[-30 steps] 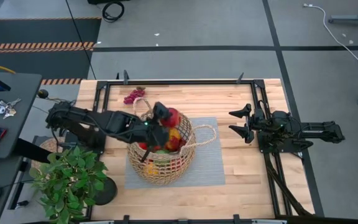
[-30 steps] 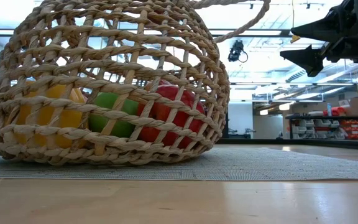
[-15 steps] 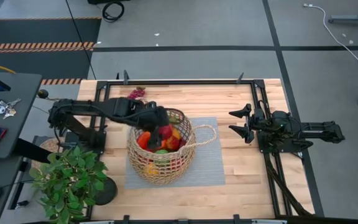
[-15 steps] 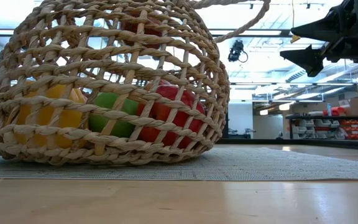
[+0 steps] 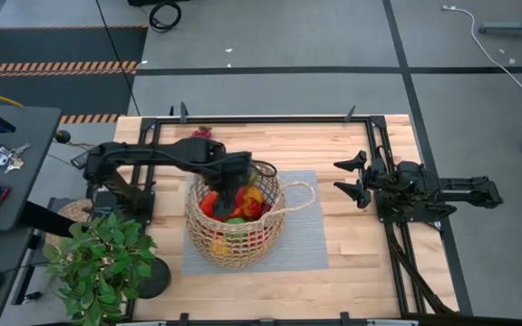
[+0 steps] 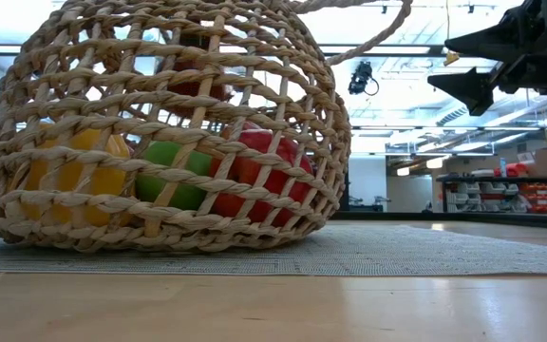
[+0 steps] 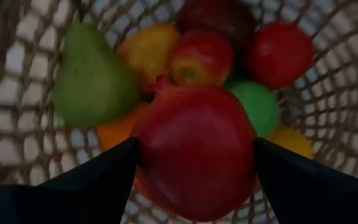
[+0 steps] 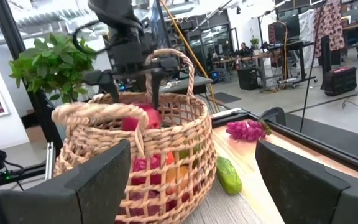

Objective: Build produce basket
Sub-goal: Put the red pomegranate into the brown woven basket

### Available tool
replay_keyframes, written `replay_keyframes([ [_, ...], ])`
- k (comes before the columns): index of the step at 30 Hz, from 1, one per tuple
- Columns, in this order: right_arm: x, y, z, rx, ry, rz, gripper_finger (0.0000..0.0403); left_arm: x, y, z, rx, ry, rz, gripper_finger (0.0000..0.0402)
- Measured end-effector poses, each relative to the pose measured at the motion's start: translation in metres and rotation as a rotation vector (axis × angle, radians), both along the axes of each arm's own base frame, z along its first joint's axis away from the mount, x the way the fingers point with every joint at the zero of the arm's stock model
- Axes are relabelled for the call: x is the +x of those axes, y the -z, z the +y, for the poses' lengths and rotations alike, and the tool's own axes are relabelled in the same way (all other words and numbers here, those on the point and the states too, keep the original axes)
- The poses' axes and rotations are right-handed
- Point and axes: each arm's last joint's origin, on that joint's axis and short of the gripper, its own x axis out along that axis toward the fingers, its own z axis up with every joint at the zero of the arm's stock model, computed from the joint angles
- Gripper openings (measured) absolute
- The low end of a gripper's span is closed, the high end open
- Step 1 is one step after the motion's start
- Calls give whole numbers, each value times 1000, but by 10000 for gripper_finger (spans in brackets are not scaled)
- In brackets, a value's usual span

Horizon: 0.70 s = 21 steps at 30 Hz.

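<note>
Over the round tan open-weave wicker basket (image 5: 234,220), the left gripper (image 7: 194,155) clamps a glossy red round pomegranate (image 7: 194,158), while the right gripper (image 5: 352,177) hangs wide, empty.

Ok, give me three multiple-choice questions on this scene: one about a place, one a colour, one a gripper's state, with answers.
1. Where are the grapes?
A) on the table, outside the basket
B) in the basket
C) on the floor

2. What colour is the fruit held by the left gripper?
A) yellow
B) red
C) purple

3. How is the right gripper?
A) shut on a pear
B) shut, empty
C) open, empty

Answers: A, they lie on the wood beyond the basket. B, the left wrist view shows a red fruit between the fingers. C, its fingers stand apart with nothing between them.
</note>
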Motion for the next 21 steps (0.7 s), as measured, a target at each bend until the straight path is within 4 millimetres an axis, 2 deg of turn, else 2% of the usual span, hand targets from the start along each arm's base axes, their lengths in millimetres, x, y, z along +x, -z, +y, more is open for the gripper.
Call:
replay_keyframes([
  [4,0,-1,0,0,-1,-6,348,1,9,0,4,16,80,315],
  [12,1,-1,0,0,4,-12,348,3,10,2,10,-1,71,316],
  [21,1,-1,0,0,3,-10,348,5,-10,10,20,-47,-3,316],
])
